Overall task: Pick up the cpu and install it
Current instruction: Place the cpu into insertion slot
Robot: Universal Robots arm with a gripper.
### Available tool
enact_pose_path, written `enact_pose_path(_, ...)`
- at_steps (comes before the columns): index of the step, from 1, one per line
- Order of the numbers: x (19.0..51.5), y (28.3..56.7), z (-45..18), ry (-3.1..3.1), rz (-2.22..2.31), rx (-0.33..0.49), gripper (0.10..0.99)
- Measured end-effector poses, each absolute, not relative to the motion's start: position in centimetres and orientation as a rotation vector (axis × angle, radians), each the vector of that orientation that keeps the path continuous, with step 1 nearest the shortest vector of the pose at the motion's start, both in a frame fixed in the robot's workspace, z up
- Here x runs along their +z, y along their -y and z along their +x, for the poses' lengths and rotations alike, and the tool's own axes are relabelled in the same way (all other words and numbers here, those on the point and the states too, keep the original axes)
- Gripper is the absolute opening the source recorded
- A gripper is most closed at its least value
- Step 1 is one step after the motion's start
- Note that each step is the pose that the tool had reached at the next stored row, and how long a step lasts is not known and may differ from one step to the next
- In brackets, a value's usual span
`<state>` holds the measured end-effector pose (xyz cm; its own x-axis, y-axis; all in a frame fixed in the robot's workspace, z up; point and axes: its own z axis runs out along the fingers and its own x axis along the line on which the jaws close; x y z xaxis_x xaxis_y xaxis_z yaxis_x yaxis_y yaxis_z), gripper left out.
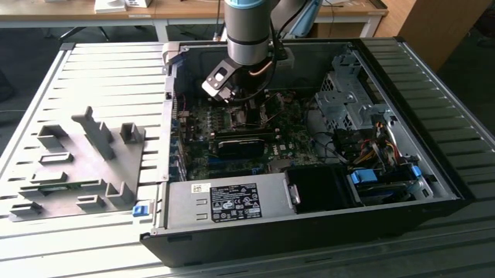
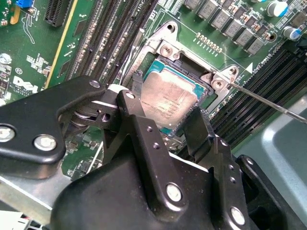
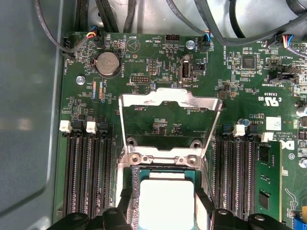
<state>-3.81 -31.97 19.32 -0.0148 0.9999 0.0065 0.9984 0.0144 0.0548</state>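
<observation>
The cpu (image 2: 168, 98), a flat square chip with a silvery top and a thin teal-green rim, lies in the motherboard socket (image 2: 165, 48). In the first wrist view the cpu (image 3: 165, 201) sits just below the socket's hinge screws. My gripper (image 2: 167, 101) straddles it, its two black fingers (image 2: 136, 84) spread open around the chip. The metal load plate (image 3: 170, 98) stands flipped open beyond the socket. The thin wire lever (image 2: 268, 103) sticks out to one side. In the exterior view my gripper (image 1: 236, 98) reaches down into the open computer case (image 1: 433, 191).
Black memory slots (image 3: 88, 177) flank the socket on both sides. Cables (image 3: 216, 28) hang near the board's far edge. Inside the case sit a power supply (image 1: 224, 202) and a drive cage (image 1: 348, 101). A grey fixture with plastic blocks (image 1: 85, 156) lies at the exterior view's left.
</observation>
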Motion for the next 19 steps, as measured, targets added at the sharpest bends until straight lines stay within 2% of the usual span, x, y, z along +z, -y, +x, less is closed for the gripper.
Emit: enact_pose_path(19, 19.38, 31.69, -3.81, -2.209, 2.184, 0.067, 0.616)
